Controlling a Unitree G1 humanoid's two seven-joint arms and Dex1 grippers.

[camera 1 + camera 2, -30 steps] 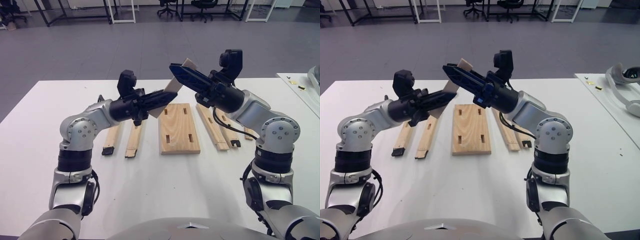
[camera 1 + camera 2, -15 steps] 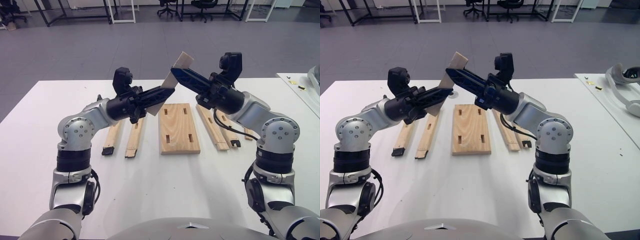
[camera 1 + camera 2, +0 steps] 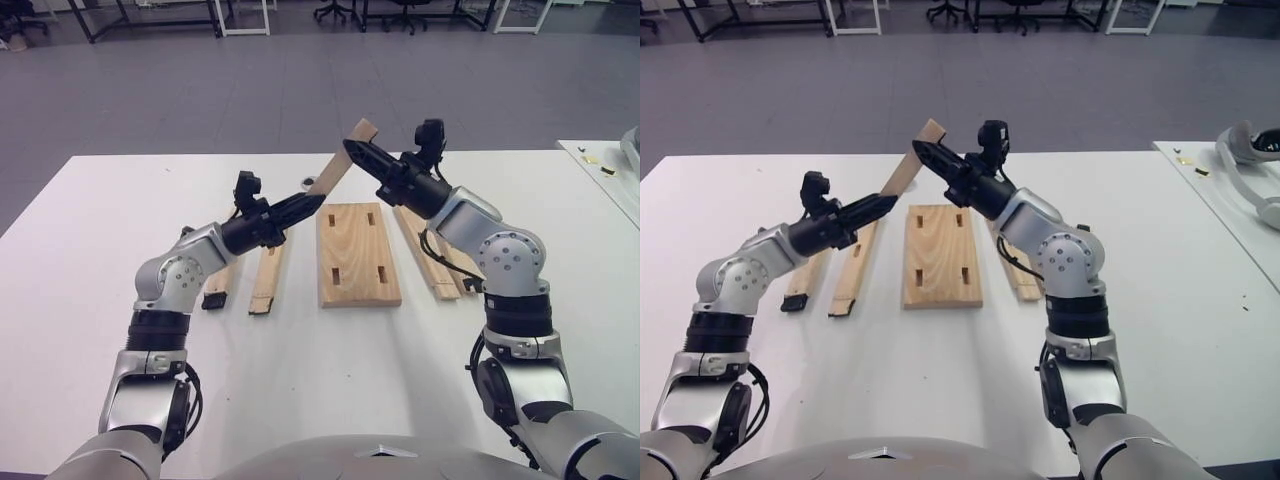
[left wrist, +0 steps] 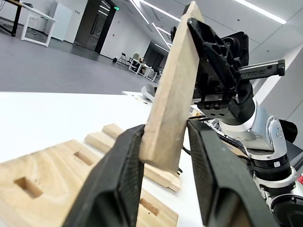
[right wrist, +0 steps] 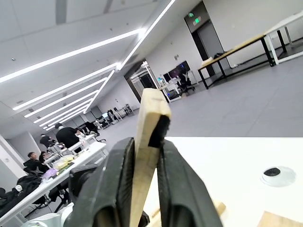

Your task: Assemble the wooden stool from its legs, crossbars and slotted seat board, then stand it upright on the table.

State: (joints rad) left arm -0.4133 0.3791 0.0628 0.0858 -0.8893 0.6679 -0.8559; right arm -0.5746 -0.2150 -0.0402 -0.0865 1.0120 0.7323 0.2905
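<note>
1. Both my grippers have one wooden bar [image 3: 340, 160] between them, held in the air over the table [image 3: 300, 370]. I cannot tell whether it is a leg or a crossbar.
2. My left gripper [image 4: 165, 127] has loosened around the bar's lower end and is letting go.
3. My right gripper [image 5: 147, 156] is pinched tight on the bar higher up, and the top end pokes out past my fingertips.
4. The bar's long axis is steeply slanted. The low end sits toward my left and nearer me, and the high end points up, away and to my right. It hangs above the far left corner of the slotted seat board [image 3: 358, 255].
5. The board lies flat with its slots up. Two wooden pieces [image 3: 248, 278] lie to its left and more [image 3: 435, 255] to its right, all loose.
6. I judge this an early step: a two-handed regrasp or handover of the first piece, with nothing joined yet.
7. Next, I think my left gripper should come fully away while the right keeps its hold. Then the bar needs turning so one end faces down and lines up squarely over a slot before pressing in. A skewed end would likely jam.
</note>
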